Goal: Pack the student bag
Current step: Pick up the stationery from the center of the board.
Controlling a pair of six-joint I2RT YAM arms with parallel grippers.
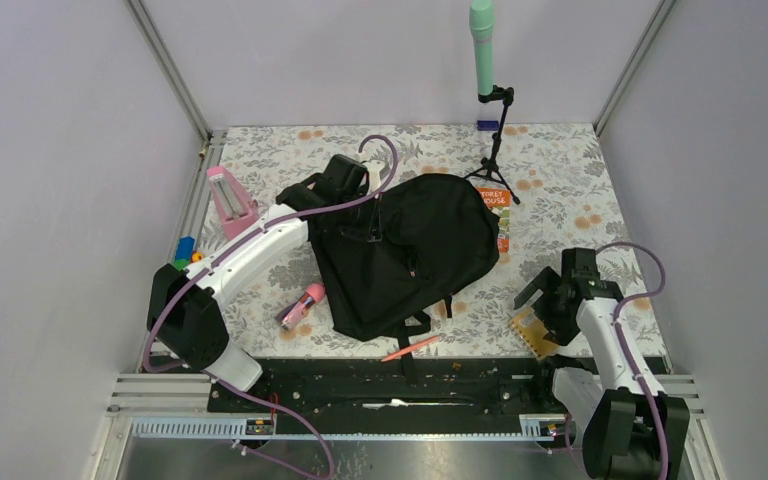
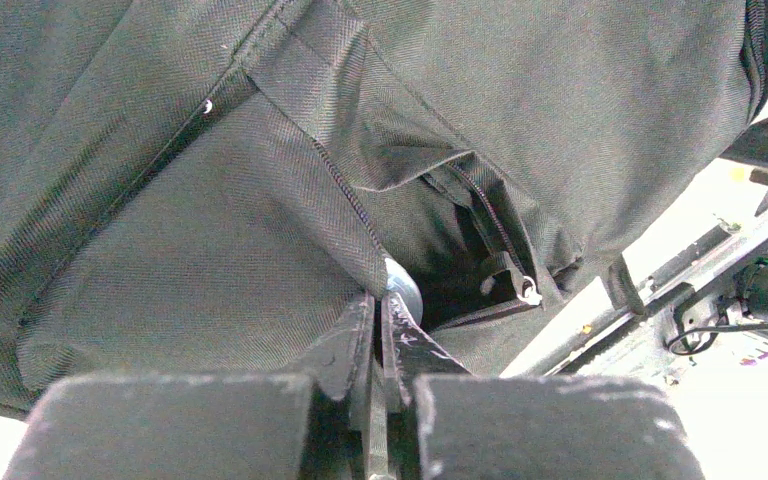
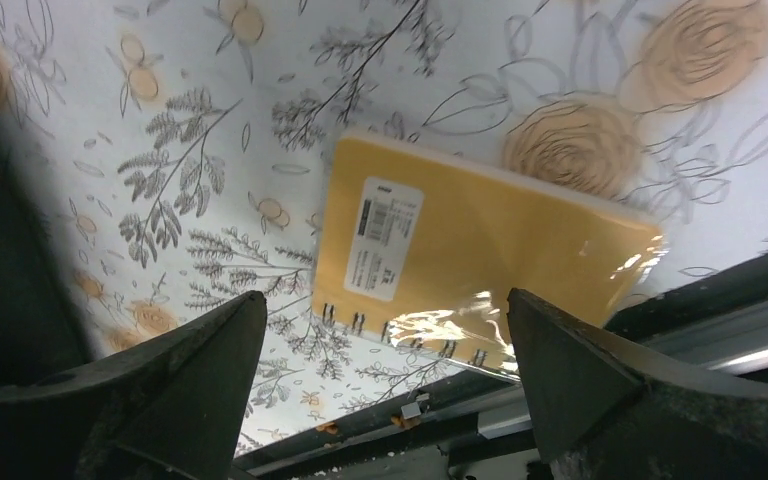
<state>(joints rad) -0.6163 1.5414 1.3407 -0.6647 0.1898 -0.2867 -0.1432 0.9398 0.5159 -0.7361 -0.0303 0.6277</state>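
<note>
Now, your left gripper (image 2: 378,305) is pinched tight on a fold of the student bag (image 2: 190,190) — black fabric fills everything ahead of its jaws. Your right gripper (image 3: 385,297) stands spread wide — a yellow spiral notebook (image 3: 470,240) lies flat between and just past its tips.

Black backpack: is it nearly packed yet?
Not nearly. Done: a zip pocket of the large black fabric backpack gapes open; what is inside cannot be seen. In hand: the left gripper pinches the fabric at that opening, and the open right gripper hovers over the yellow spiral notebook. Left: the notebook, pink marker, orange pencil and small book with white lettering lie outside it.
</note>
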